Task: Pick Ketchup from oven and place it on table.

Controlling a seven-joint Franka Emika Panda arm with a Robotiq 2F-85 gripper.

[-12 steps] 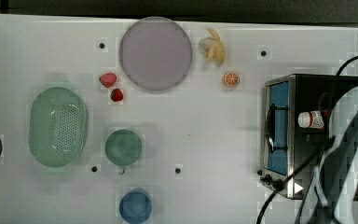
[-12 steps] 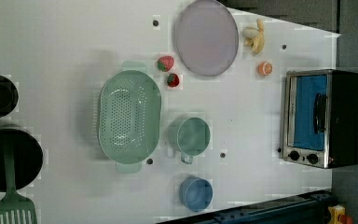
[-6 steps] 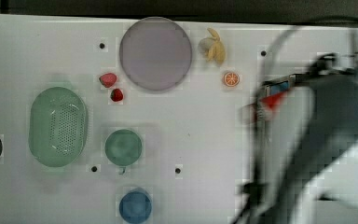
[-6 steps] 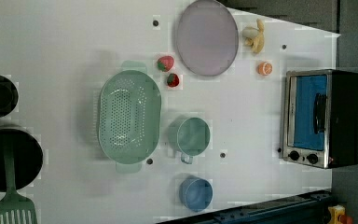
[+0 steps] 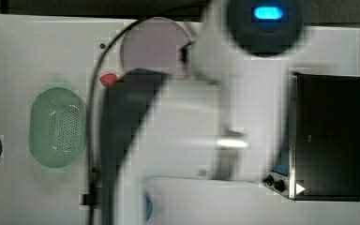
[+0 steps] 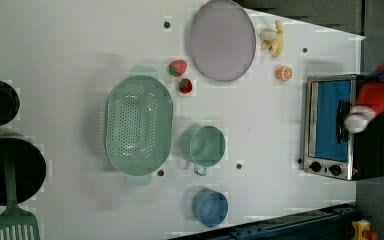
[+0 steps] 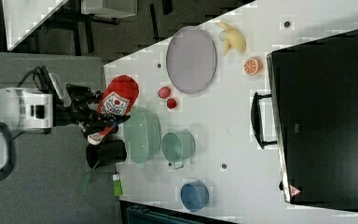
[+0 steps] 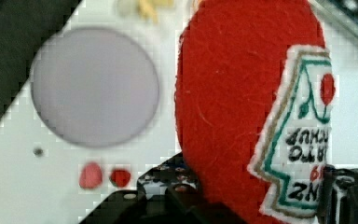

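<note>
My gripper [image 7: 99,115] is shut on the ketchup [image 7: 117,99], a red bottle with a white-and-red label and a white cap [image 7: 94,138], held in the air high over the table, at the right view's left. In the wrist view the ketchup [image 8: 235,107] stands between dark fingers [image 8: 177,189], above the white table [image 8: 23,186]. The left view shows the ketchup [image 6: 378,96] in front of the oven [image 6: 330,127] at the left view's right. The oven [image 5: 328,136] has a black top, and its blue glass door looks closed.
On the table [image 6: 55,50] lie a lilac plate [image 6: 222,40], two strawberries [image 6: 178,67], a banana [image 6: 274,40], an orange half [image 6: 284,73], a green colander [image 6: 139,124], a green cup [image 6: 206,146] and a blue bowl [image 6: 210,206]. Black pots [image 6: 7,170] stand at the left view's left.
The arm has swung from the oven side leftward across the top view, carrying the ketchup away from the oven. In the left view the red bottle has come into sight.
</note>
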